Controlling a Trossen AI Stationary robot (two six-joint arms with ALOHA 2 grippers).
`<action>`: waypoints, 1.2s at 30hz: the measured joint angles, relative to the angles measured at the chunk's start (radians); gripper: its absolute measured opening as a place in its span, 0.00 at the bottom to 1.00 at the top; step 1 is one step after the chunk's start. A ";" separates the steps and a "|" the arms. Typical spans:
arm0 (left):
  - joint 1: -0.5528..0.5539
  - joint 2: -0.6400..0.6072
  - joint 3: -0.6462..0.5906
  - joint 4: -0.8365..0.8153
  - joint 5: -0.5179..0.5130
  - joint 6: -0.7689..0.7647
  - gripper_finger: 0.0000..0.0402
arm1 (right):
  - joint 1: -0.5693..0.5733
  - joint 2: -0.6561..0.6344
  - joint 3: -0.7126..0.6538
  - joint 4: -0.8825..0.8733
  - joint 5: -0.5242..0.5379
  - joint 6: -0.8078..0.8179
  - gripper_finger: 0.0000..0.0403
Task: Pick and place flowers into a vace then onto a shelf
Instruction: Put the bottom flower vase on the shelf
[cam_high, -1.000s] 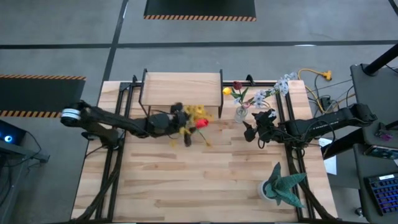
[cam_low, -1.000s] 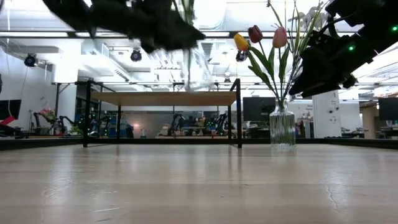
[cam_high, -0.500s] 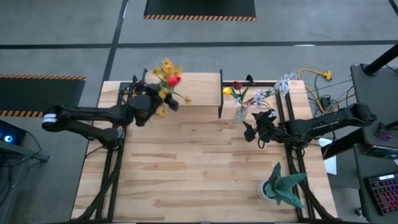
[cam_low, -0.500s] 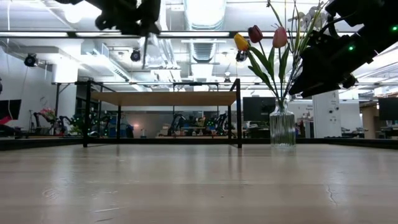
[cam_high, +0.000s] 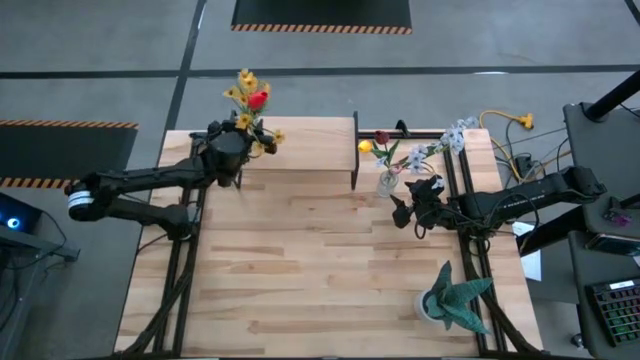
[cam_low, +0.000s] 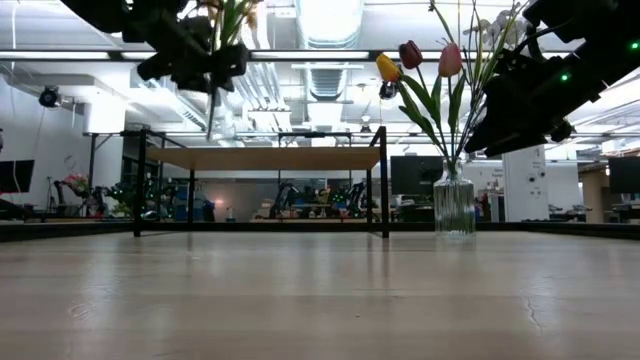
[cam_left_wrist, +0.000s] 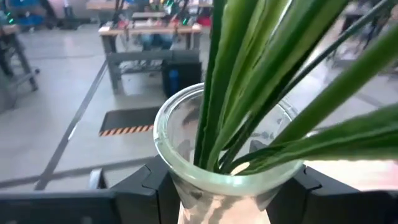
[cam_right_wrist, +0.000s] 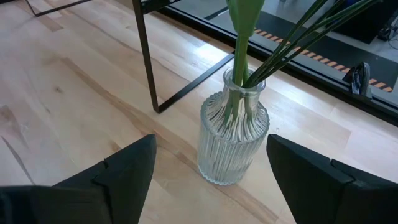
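In the high view, a teal spiky-leaved potted plant (cam_high: 452, 298) is seen nearest, at the lower right of the counter (cam_high: 320, 280). Further up, at the right of the frame, the right hand (cam_high: 407, 210) is held low over the counter with its fingers spread wide and nothing between them; in the right wrist view the two dark fingers (cam_right_wrist: 121, 171) are shown on either side of a ribbed glass vase (cam_right_wrist: 233, 137), apart from it and not touching. That ribbed vase (cam_high: 387, 181) is stood on the counter just beside the right legs of the shelf (cam_high: 300, 140), with red, yellow, pink and white flowers (cam_high: 385, 145) in it. At the upper left of the frame, the left hand (cam_high: 228, 155) is closed around a second, smooth glass vase (cam_left_wrist: 217, 168), which is carried in the air over the left end of the shelf; yellow and red flowers (cam_high: 248, 95) are stood in it, and their green stems (cam_left_wrist: 236, 81) are seen rising from its mouth. In the low view this vase (cam_low: 215, 95) is held above the shelf top (cam_low: 265, 158), clear of it.
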 joint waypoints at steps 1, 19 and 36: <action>0.009 0.001 0.000 -0.030 0.002 -0.015 0.39 | 0.000 0.000 0.000 0.000 0.000 0.000 0.74; 0.042 0.002 -0.005 -0.125 0.001 -0.094 0.39 | 0.000 0.000 0.000 0.000 0.000 0.000 0.74; 0.041 -0.009 0.005 -0.129 -0.001 -0.027 0.75 | 0.000 0.000 0.000 -0.002 -0.017 -0.001 0.74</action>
